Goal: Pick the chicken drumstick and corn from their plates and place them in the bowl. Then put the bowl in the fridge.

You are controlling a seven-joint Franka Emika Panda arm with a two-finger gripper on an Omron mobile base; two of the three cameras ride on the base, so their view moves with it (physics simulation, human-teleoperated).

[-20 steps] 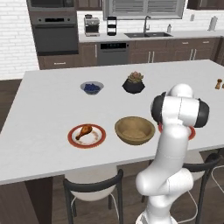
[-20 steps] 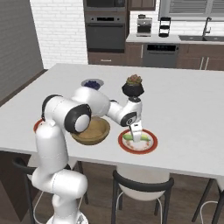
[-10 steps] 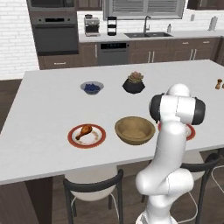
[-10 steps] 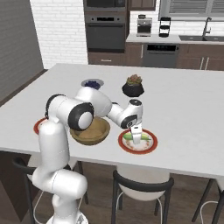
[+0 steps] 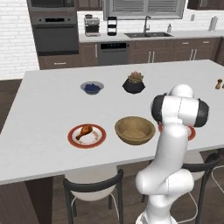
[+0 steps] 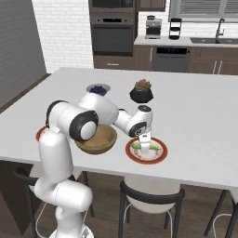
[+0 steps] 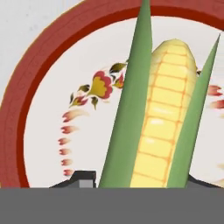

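end effector down on the corn, grip not yet clear

the end effector (image 6: 143,143) sits straight over the corn (image 7: 164,118), which lies on its plate (image 6: 160,155) with its long axis running up between the two tips; whether the jaws already clench it i cannot tell. the bowl (image 6: 96,139) stands just beside, on the arm's side of the end effector, the likely next stop. the drumstick (image 5: 84,131) waits on the far plate (image 5: 86,136) beyond the bowl. nothing on the tabletop (image 6: 200,111) blocks the way
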